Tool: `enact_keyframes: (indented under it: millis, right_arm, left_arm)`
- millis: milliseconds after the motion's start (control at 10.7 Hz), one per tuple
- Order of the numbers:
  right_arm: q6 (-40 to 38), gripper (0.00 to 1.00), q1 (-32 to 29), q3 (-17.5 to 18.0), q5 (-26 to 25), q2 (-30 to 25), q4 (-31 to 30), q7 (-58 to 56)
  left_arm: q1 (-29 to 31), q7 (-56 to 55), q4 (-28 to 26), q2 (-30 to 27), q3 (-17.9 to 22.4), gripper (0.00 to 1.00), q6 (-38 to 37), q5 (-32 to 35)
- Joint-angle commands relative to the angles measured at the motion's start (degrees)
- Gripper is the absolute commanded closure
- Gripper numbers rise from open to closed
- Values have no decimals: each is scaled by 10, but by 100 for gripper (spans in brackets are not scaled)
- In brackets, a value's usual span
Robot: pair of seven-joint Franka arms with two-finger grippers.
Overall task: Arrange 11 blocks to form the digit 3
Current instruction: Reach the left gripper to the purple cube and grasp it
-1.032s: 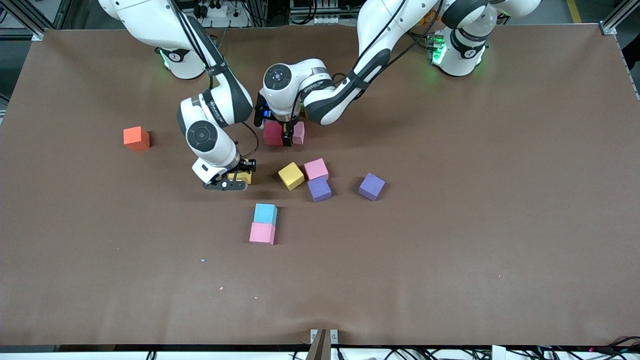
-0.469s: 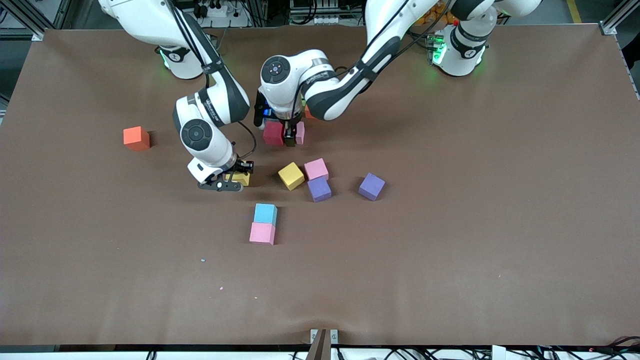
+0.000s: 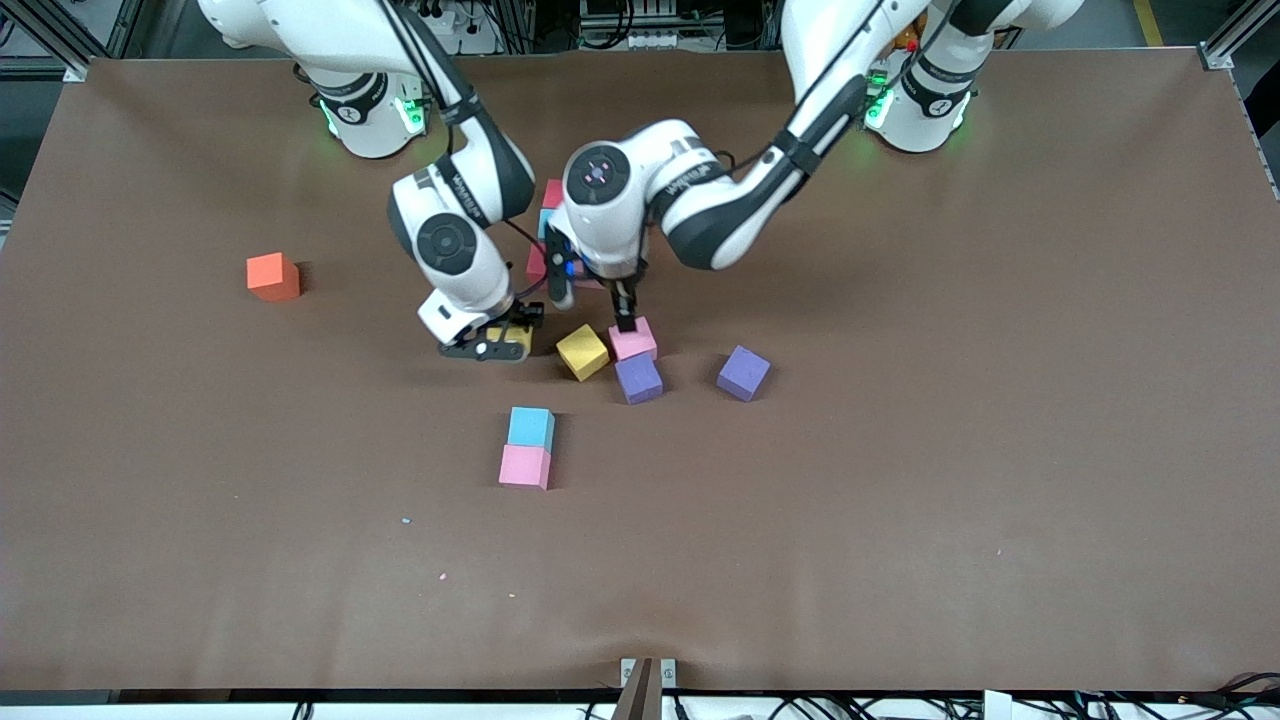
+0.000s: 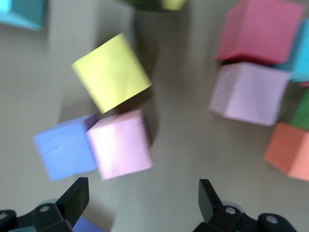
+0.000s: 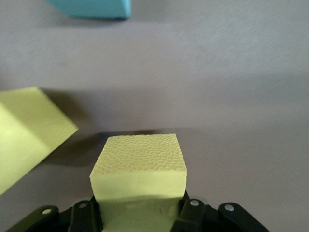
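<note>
Clearly the right end effector (image 5: 140,212) was clenched on a yellow block (image 5: 139,166), held low over the worktop (image 3: 900,480) just beside a second yellow block (image 3: 582,352). The left end effector (image 4: 145,203) hung released over the pink block (image 3: 632,338), which touched a purple block (image 3: 638,379). A blue block (image 3: 530,427) and another pink block (image 3: 525,466) sat touching, nearer the front camera; a partial cluster lay under the arms. An orange block (image 3: 273,276) sat well apart, toward the right arm's end. The risk, judged from here: both wrists crowded one spot, so either could knock loose cubes askew or collide.
</note>
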Motion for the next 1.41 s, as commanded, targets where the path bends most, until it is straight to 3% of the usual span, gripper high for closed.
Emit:
enact_keyframes:
  millis: [0,938,1314]
  right_arm:
    - [-3,100,27,0,-7,-11,-9,40]
    - [21,100,52,6,0,4,-26,44]
    - [35,100,61,6,15,17,-33,44]
  left_arm:
    - [11,-14,-7,-5,0,0,-5,21]
    - [102,-2,-8,27,1,0,27,29]
    - [159,-82,-8,22,0,0,29,16]
